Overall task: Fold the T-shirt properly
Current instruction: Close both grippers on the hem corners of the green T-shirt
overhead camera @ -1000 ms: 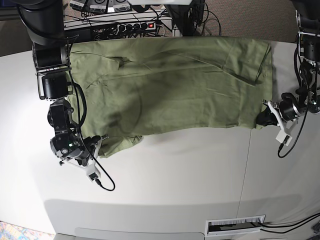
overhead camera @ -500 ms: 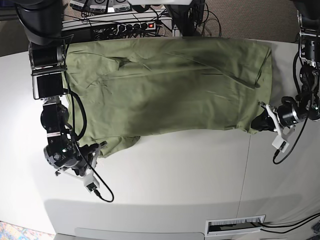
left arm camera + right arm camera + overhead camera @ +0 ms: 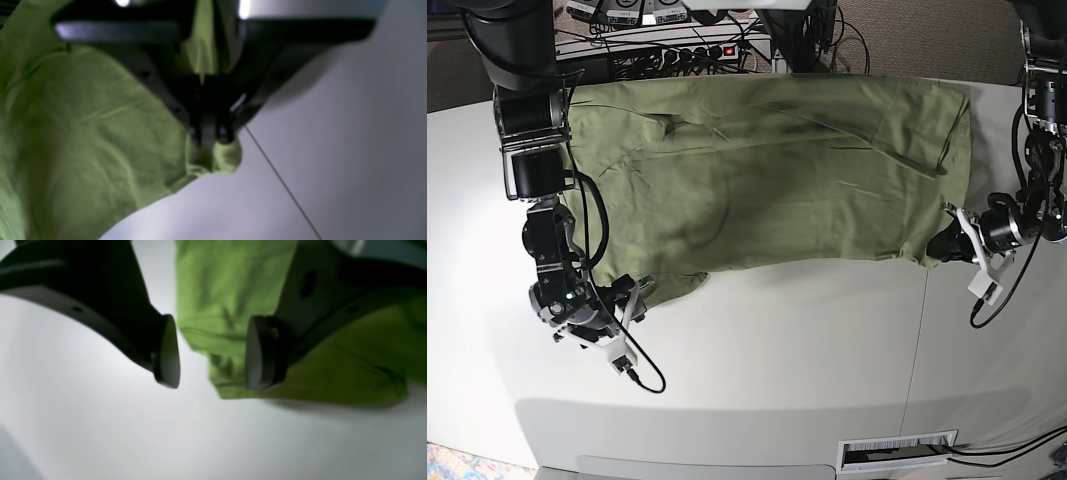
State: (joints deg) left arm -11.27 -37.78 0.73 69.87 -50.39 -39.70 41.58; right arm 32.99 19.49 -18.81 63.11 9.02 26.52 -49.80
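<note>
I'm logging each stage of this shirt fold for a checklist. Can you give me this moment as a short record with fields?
garment: T-shirt, olive green, spread across the far half of the table
left pincer: shut on a corner of the cloth, at the table seam
right pincer: open, jaws apart, nothing gripped, the near corner of the cloth beyond the gap
fold: none finished yet
behind the table: power strip and cables

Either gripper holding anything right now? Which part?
Left gripper pinches a corner of the T-shirt. Right gripper is open, holding nothing.
</note>
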